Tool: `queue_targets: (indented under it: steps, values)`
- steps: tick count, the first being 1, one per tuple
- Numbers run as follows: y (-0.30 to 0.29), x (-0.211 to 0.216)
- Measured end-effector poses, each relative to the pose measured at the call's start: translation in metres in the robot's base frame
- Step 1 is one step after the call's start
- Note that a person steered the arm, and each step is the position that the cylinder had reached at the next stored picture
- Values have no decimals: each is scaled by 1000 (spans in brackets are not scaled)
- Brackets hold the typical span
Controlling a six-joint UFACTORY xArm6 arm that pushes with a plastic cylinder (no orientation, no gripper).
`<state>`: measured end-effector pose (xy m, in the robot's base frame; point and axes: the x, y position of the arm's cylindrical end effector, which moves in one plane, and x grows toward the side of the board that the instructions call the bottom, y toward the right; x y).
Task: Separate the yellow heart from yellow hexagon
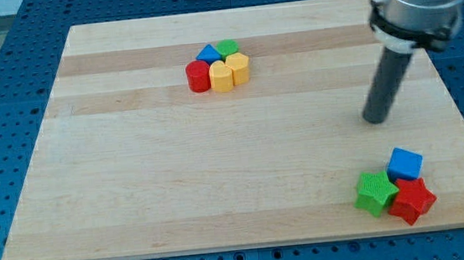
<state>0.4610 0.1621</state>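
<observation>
A yellow heart and a yellow hexagon sit touching each other in a tight cluster near the view's top centre. A red cylinder touches the heart's left side. A blue triangle and a green block sit just behind them. My tip rests on the wooden board far to the right of the cluster, touching no block.
A second group lies at the view's bottom right: a blue cube, a green star and a red star, below my tip and close to the board's edge. A blue perforated table surrounds the board.
</observation>
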Motion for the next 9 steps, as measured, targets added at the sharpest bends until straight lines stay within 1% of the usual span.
queue_targets:
  steps: [1,2,3,4,5,6,7,9]
  values:
    - [-86,2]
    - [-166,-20]
    - [-227,-37]
    - [-300,-52]
    - [-335,-97]
    - [-321,-136]
    - [-275,-137]
    - [-179,-97]
